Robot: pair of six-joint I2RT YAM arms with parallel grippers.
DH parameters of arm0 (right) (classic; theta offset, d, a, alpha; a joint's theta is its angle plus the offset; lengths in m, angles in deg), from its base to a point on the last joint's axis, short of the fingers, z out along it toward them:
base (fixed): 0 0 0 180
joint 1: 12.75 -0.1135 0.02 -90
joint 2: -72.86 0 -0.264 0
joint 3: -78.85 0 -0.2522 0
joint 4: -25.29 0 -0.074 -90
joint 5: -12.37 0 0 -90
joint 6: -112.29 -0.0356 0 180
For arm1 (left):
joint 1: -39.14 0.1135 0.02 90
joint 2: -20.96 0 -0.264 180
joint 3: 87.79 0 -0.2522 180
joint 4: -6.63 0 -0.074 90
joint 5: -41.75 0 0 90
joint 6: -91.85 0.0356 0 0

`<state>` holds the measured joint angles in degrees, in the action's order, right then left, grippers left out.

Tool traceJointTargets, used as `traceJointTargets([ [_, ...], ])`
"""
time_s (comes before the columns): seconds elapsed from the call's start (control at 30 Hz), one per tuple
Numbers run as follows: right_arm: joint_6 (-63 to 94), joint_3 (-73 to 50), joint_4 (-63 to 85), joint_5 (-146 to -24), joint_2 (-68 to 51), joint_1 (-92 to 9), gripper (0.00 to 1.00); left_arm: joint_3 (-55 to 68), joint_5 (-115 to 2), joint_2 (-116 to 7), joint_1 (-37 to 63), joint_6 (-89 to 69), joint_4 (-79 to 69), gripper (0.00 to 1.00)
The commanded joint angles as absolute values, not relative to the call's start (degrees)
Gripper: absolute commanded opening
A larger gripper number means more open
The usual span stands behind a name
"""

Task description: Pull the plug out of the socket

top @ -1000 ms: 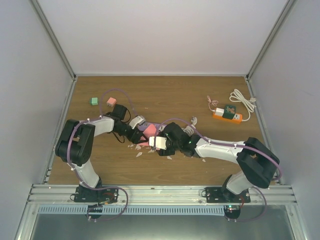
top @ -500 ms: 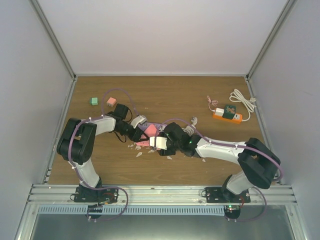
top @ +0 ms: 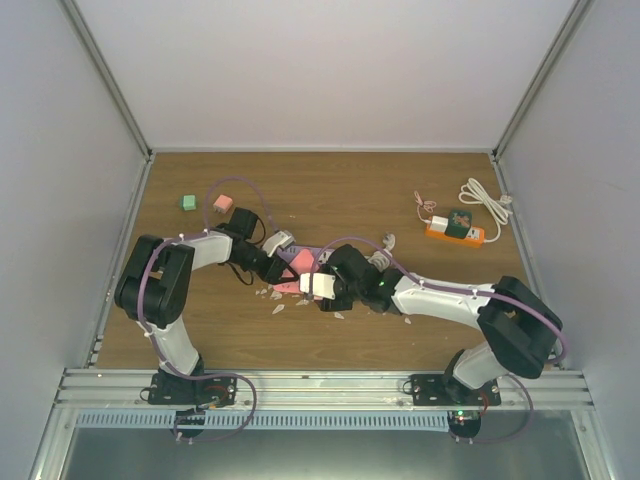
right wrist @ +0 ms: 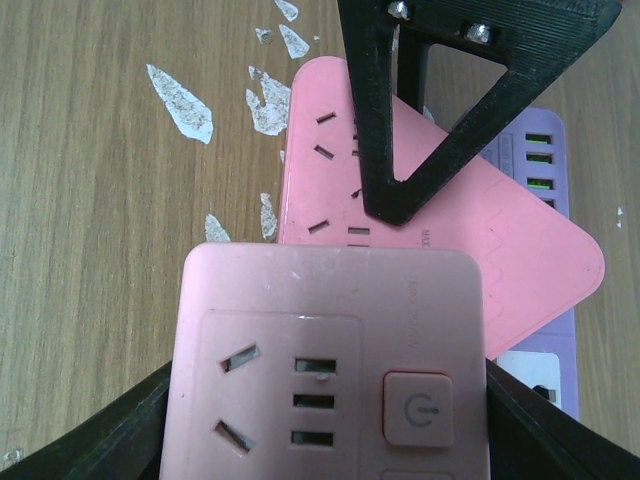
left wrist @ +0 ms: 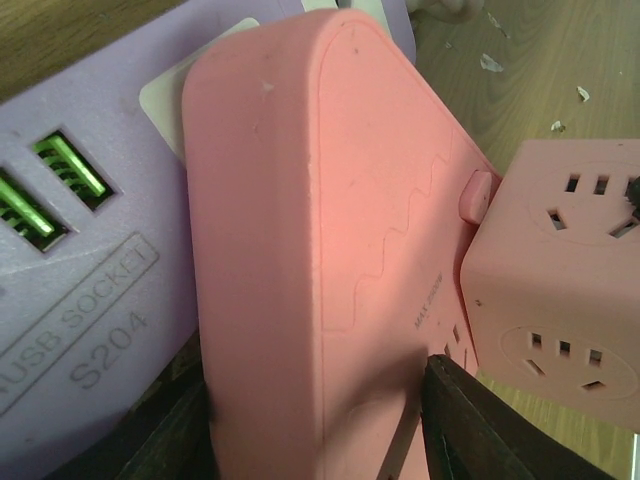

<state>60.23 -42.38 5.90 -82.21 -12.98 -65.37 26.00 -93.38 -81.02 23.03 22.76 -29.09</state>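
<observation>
The orange socket [top: 455, 233] lies at the back right with a white plug [top: 440, 224] and a green piece on top, far from both grippers. At mid-table my left gripper [left wrist: 320, 430] is shut on a flat pink power block [left wrist: 330, 230] that lies across a purple USB strip [left wrist: 80, 290]; its black fingers [left wrist: 470, 420] press both sides. My right gripper [right wrist: 325, 440] is shut on a pink cube socket [right wrist: 330, 370], which sits against the flat pink block [right wrist: 520, 250]. In the top view both grippers [top: 285, 262] [top: 312, 285] meet there.
A white cord [top: 485, 200] coils behind the orange socket, with a thin pink cable [top: 425, 205] beside it. A green cube [top: 187, 202] and a small pink cube [top: 222, 203] sit at the back left. White flakes [top: 275, 297] litter the wood near the grippers.
The left gripper's jaws have closed onto the flat pink block. Both arms have stayed almost where they were.
</observation>
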Motion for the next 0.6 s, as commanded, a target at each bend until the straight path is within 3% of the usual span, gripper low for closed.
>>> traceJointTargets([
  [0.0, 58.7, -39.2, 5.0, -88.1, -9.1, -66.1, 0.32, 26.1, -79.3, -84.2, 22.6, 24.3, -26.0, 0.41],
  [0.57, 62.6, -39.7, 6.4, -85.8, -7.1, -66.2, 0.23, 25.6, -76.4, -85.5, 22.6, 24.2, -26.2, 0.38],
])
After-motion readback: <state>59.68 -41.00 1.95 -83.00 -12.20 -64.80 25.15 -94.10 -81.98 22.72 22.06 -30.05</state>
